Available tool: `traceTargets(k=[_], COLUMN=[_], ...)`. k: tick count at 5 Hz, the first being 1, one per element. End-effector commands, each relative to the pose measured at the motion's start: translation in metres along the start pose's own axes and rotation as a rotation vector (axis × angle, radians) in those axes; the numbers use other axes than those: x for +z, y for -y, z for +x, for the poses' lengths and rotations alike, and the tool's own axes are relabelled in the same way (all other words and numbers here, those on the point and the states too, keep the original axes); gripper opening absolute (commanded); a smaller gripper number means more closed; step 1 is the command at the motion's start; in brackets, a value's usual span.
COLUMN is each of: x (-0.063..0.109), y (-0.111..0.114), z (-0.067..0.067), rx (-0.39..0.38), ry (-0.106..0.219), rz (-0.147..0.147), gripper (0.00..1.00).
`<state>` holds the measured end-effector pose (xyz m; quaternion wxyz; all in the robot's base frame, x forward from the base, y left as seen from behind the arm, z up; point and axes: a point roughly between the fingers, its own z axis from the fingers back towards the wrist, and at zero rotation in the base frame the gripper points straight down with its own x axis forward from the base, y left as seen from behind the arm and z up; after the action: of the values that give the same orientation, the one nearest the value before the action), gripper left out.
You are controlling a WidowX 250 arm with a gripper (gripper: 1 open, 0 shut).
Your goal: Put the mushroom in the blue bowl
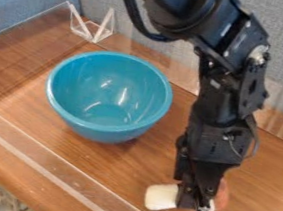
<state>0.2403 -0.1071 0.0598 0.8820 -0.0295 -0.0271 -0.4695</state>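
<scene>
The mushroom (164,196) lies on its side near the table's front edge, its cream stem pointing left and its reddish-brown cap (220,196) showing to the right of the fingers. My gripper (198,199) comes straight down on it and is shut on the mushroom, which rests at table level. The blue bowl (108,95) stands upright and empty to the left and farther back, well apart from the gripper.
A clear acrylic wall (39,167) runs along the front and left of the wooden table (29,69). A small clear stand (93,22) sits at the back left. Blue partition panels close off the back.
</scene>
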Motion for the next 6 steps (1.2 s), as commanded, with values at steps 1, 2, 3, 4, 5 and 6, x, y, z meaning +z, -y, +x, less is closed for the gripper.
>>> traceTargets(k=[1,2,3,4,5,6], x=[0.016,0.028,0.055,0.091,0.119,0.128], y=[-0.003,-0.003,-0.003,-0.010,-0.026,-0.048], z=[0.004,0.002,-0.001,-0.003,-0.023,-0.045], rx=[-0.004,-0.003,-0.015,-0.013,0.055,0.110], ry=[0.059,0.072,0.086,0.100,0.075,0.052], rz=[0.040,0.052,0.089,0.145,0.197,0.215], gripper=[0.00,0.00,0.00,0.00,0.00,0.00])
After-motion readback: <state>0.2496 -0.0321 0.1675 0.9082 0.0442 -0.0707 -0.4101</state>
